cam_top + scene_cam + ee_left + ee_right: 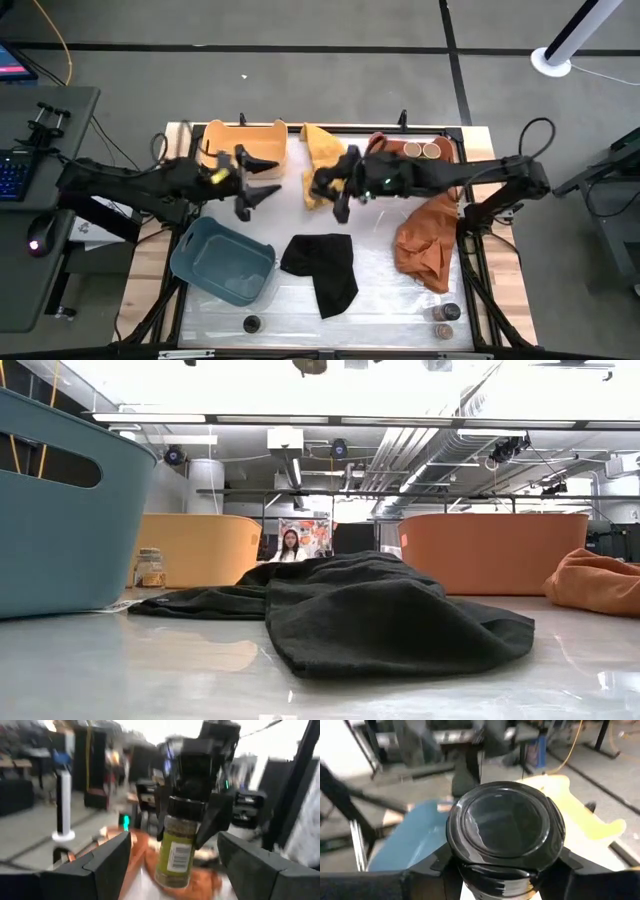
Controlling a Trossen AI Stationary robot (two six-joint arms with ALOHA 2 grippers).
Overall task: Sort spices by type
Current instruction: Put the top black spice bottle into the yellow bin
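Tabletop cluttered with trays and cloths. My right gripper (502,870) clamps a black-lidded spice jar (181,842) mid-air above the table's middle; its label is blurred, unreadable. My left gripper (262,178) stands spread wide, facing it, holding nothing

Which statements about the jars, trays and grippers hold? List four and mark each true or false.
1. The right gripper grips a black-lidded, green-labelled spice jar. True.
2. The left gripper is shut on a jar. False: it is open and empty.
3. Two tan-lidded jars sit in the coral plastic tray. True.
4. The blue plastic tray stands on the black cloth. False: it sits beside the cloth.
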